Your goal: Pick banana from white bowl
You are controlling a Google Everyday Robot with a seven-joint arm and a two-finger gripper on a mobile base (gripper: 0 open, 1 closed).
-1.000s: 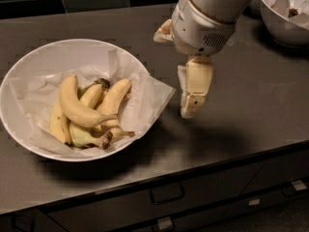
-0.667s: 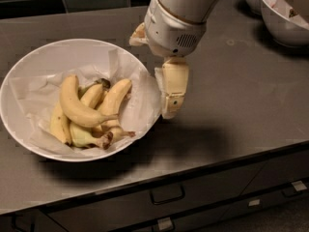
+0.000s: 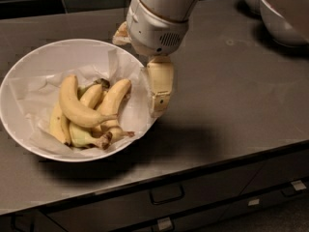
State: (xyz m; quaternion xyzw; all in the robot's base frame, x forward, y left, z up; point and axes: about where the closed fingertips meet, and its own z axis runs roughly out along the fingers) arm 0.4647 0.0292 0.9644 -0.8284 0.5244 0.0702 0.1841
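The white bowl [image 3: 34, 62] is wide and shallow, lined with crumpled white paper, and sits at the left of the dark counter. Several bananas lie in it. The banana [image 3: 72, 106], plump, strongly curved and pale yellow, lies on top, its thin stem pointing right. Greener bananas with dark stems [image 3: 87, 137] lie under and beside it. My gripper [image 3: 158, 93] hangs from the white wrist, pointing down over the bowl's right rim, to the right of the bananas. It holds nothing that I can see.
Two smaller white bowls [image 3: 282, 18] stand at the back right of the counter. The counter's front edge runs across the lower part of the view, with drawer handles [image 3: 166, 195] below it. A dark tiled wall is behind.
My gripper has moved left, from over the bare counter to over the bowl's right rim. The bananas and the bowl have not moved.
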